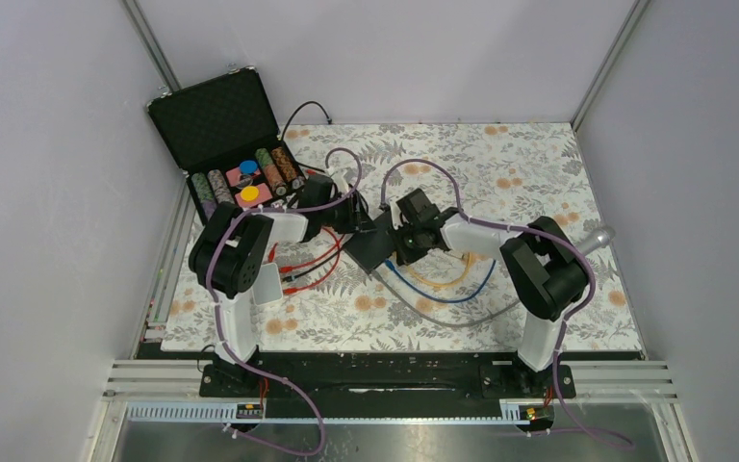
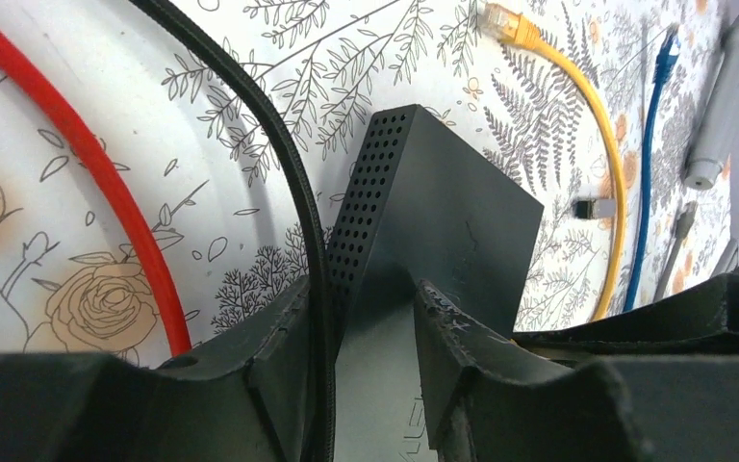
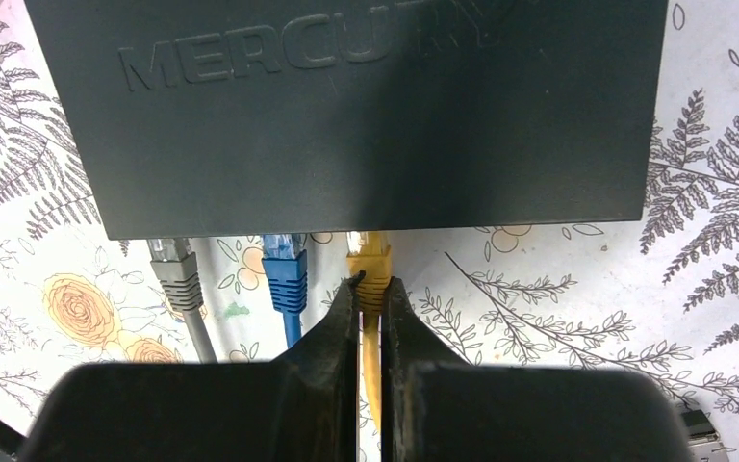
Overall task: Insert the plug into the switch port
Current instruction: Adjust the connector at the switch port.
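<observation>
The switch [image 1: 370, 241] is a flat black box at the table's middle, tilted up on one edge. My left gripper [image 2: 366, 289] straddles its near corner, one finger on the perforated side [image 2: 366, 192] and one on the flat face, closed on it. In the right wrist view the switch [image 3: 366, 115] fills the top. The yellow plug [image 3: 369, 262] is pinched in my right gripper [image 3: 371, 284], its tip at the switch's port edge. How deep it sits is hidden. In the top view the right gripper [image 1: 406, 241] is just right of the switch.
A grey plug [image 3: 173, 265] and a blue plug [image 3: 284, 265] also meet the port edge, left of the yellow one. A black cable [image 2: 289, 173] runs between my left finger and the switch; a red cable [image 2: 106, 183] lies beside it. An open chip case [image 1: 221, 125] stands back left, a silver cylinder [image 1: 597, 238] at right.
</observation>
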